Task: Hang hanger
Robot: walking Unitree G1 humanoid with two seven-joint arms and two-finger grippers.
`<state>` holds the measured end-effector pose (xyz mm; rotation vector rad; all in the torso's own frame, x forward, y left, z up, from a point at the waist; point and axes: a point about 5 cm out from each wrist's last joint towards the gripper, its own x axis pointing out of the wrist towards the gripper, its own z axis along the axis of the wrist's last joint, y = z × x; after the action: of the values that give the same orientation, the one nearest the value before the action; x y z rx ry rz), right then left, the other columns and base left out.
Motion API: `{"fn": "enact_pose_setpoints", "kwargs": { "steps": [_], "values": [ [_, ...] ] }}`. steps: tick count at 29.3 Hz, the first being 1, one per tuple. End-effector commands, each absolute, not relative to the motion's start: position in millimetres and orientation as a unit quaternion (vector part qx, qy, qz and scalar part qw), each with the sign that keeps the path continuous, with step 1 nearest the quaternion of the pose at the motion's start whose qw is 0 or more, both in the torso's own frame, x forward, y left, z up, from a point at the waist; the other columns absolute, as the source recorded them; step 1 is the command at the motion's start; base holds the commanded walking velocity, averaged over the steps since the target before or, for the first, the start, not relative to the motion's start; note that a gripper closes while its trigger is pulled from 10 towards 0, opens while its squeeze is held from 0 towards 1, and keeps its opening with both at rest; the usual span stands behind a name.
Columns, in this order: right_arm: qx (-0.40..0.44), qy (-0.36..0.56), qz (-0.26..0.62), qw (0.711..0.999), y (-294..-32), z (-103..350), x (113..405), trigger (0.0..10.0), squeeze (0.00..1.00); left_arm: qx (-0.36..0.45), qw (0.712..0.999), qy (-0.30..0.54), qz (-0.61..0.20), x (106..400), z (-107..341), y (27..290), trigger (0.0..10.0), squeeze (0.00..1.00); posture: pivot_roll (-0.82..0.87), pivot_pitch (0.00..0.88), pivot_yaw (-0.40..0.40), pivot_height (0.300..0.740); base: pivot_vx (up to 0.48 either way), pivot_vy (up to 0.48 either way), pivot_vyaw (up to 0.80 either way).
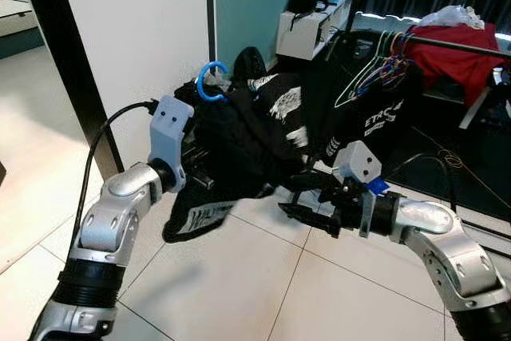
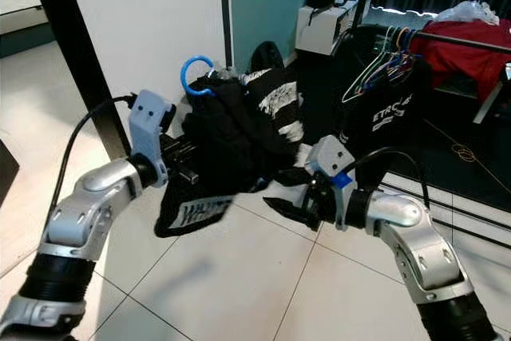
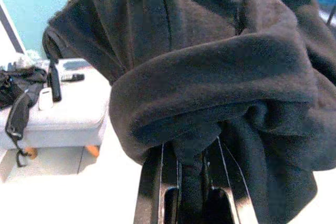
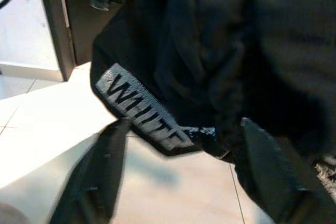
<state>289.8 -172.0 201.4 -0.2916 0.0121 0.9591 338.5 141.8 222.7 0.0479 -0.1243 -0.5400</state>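
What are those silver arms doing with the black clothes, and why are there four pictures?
It's a walking robot tidying clothes. Two pictures come from cameras in its head, two from cameras on its wrists. The left gripper is shut on a black garment that hangs from a blue hanger. The right gripper is open beside the cloth's lower edge, holding nothing. Behind stands a clothes rail with more hangers and a red garment. The floor is pale tile.
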Motion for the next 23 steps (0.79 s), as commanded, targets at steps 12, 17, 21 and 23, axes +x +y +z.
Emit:
{"fn": "enact_pose_setpoints", "kwargs": {
  "steps": [12, 17, 21, 23],
  "values": [
    [-0.007, -0.031, 0.408, 0.912, -191, 209, 290, 10.0, 0.51, 0.029, 0.981, -0.069, -0.181, 345, 213, 169, 10.0, 0.00, -0.01, 0.042, -0.034, 0.740, 0.000, 0.000, 0.00],
    [0.079, -0.020, 0.332, 0.940, -205, 193, 299, 10.0, 0.00, 0.007, 0.984, -0.071, -0.164, 337, 195, 176, 10.0, 0.00, -0.02, 0.048, -0.038, 0.740, 0.000, 0.000, -0.15],
    [0.132, -0.002, 0.259, 0.957, -212, 169, 302, 10.0, 0.00, -0.013, 0.987, -0.076, -0.142, 325, 179, 183, 10.0, 0.00, -0.02, 0.052, -0.044, 0.740, 0.000, 0.000, -0.76],
    [0.141, 0.007, 0.236, 0.961, -213, 162, 302, 10.0, 0.00, -0.018, 0.988, -0.074, -0.137, 321, 174, 183, 10.0, 0.00, -0.02, 0.054, -0.046, 0.740, 0.000, 0.000, -0.76]
  ]
}}
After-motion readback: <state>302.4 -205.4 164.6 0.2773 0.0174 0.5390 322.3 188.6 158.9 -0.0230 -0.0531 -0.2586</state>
